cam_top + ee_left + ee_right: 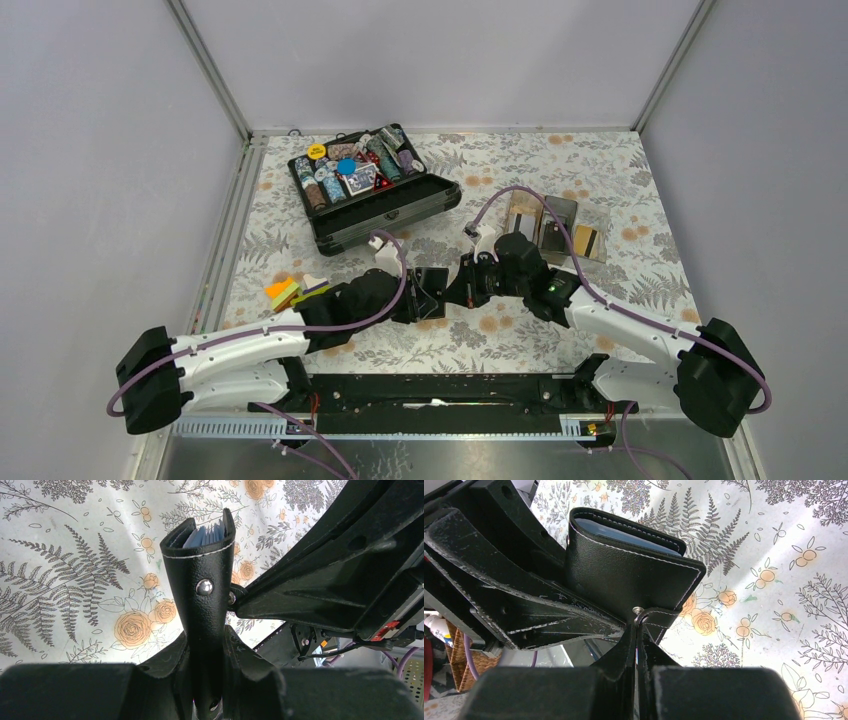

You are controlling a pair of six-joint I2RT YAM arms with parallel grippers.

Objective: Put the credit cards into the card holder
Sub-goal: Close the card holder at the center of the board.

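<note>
- Left claw (206, 652), part-closed, clamps the small black leather card holder (200, 580).
- Right claw (639, 637), shut tight, pinches its snap tab (663, 616). Best to peel it open gently, with a firm left grip.

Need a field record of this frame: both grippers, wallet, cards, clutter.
left gripper: shut on small black folding card holder
right gripper: shut on the card holder's snap strap
card holder: held between both grippers, blue-grey pockets showing at its open edge
cards: tan striped card in clear acrylic tray
by left arm: yellow-orange and white block pile
far side: open black chip case
</note>
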